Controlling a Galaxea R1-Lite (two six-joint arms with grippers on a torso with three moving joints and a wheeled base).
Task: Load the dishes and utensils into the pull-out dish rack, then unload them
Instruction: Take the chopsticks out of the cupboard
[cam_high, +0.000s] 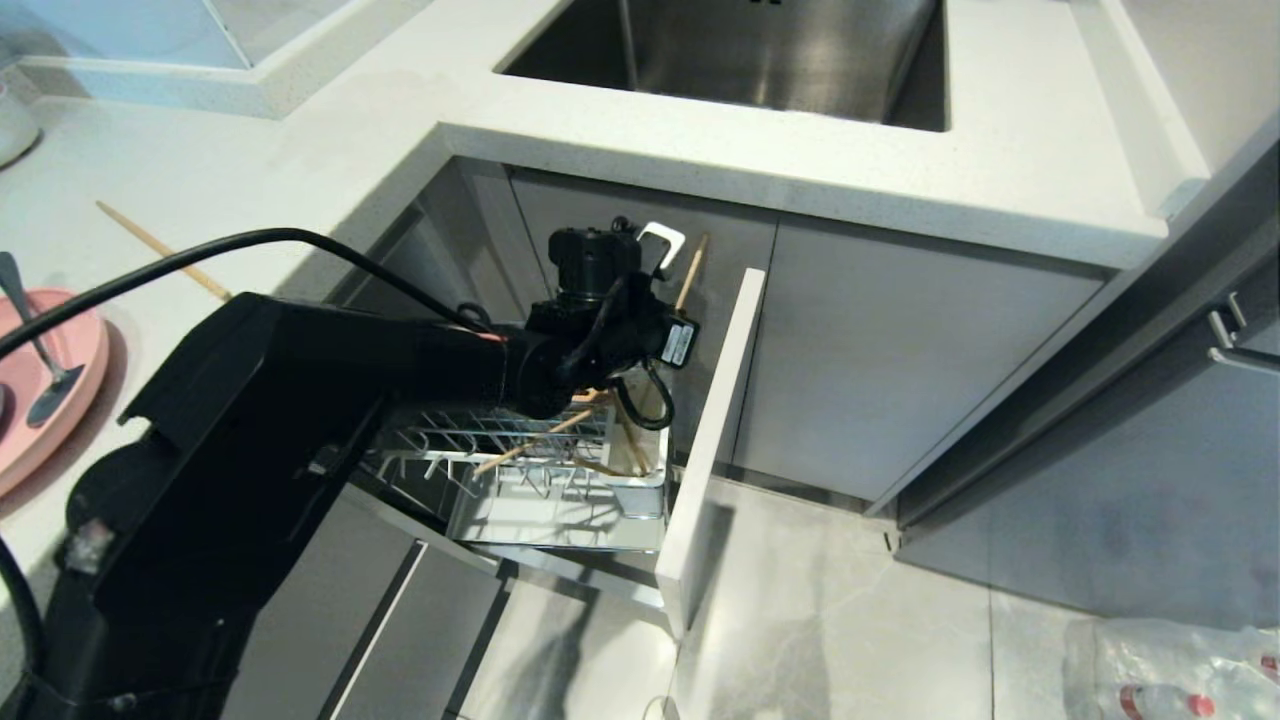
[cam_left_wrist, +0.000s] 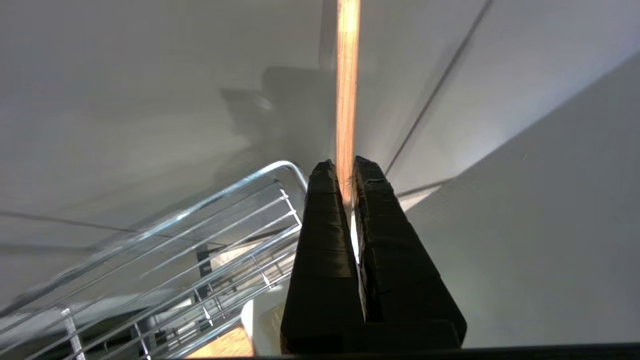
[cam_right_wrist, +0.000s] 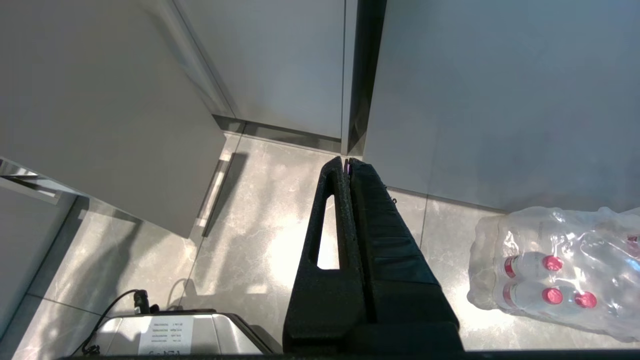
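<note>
- While it hangs above the chrome wire pull-out dish rack (cam_high: 520, 470), the left end effector (cam_left_wrist: 347, 172) pinches a thin light wooden chopstick (cam_left_wrist: 347, 75), which sticks out past its fingertips.
- Right end effector (cam_right_wrist: 346, 167): closed, empty, above the floor.

The left arm (cam_high: 330, 370) is stretched forward, and the left gripper (cam_left_wrist: 348, 172) has its jaws clamped on a chopstick (cam_left_wrist: 347, 90). The right gripper (cam_right_wrist: 346, 165) is held about level, jaws pressed together.
</note>
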